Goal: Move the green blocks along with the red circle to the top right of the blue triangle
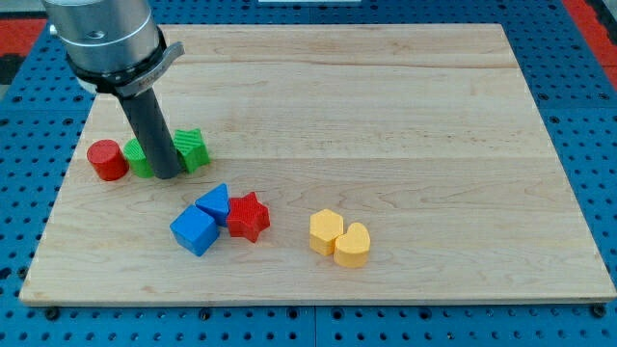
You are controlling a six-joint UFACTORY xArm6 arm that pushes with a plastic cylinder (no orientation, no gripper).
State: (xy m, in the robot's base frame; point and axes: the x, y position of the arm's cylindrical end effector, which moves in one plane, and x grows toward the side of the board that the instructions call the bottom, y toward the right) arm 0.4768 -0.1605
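Note:
The red circle [107, 160] lies at the view's left on the wooden board [386, 116]. Two green blocks sit just right of it: one [140, 159] partly hidden behind the rod, the other, star-like [193, 149], to the rod's right. My tip [166, 174] stands between the two green blocks, at their lower edge, touching or nearly touching both. The blue triangle [215, 203] lies lower and to the right, beside a blue cube [194, 231] and a red star [249, 216].
Two yellow blocks [326, 230] [352, 245] sit together right of the red star. The arm's grey housing [101, 39] hangs over the board's upper left corner. A blue perforated table [588, 87] surrounds the board.

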